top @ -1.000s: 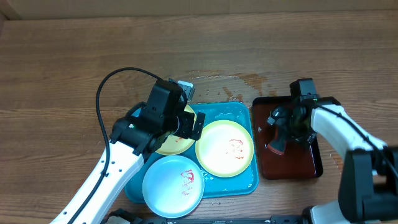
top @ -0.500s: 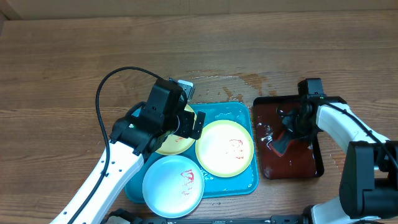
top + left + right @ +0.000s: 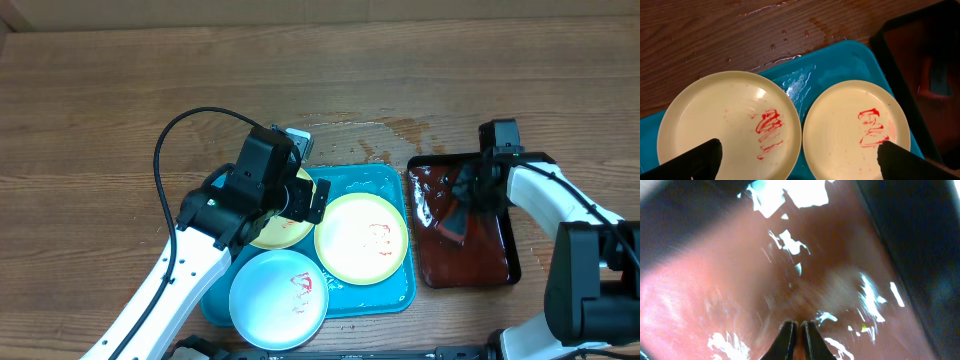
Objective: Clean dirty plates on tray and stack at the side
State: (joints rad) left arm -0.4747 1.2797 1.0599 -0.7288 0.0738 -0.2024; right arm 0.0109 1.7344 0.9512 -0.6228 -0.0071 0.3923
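**Left end effector spread above smeared plates; right one pressed shut in the wet dark tray**

The left end effector [image 3: 312, 200] hangs over the turquoise tray [image 3: 362, 180] with its fingers [image 3: 700, 162] spread wide and nothing between them. In the left wrist view, two yellow-green rimmed plates sit directly beneath it. One plate [image 3: 730, 125] lies under its left finger and the other plate [image 3: 855, 130] under its right finger. Their rims nearly meet, and each white centre carries a red scribble. A third plate, pale blue-white rimmed [image 3: 278, 298], lies on the near end of the tray, on the arm's side of the end effector, also smeared red. Beyond the fingertips, water glistens on the tray floor and on the desk [image 3: 150, 80].

The right end effector [image 3: 799, 332] is well apart from the plates, down inside the smaller dark red-brown tray [image 3: 512, 265]. Its two fingers are pressed together, and nothing shows between them. The liquid around the tips throws bright glints, and the view there is blurred.
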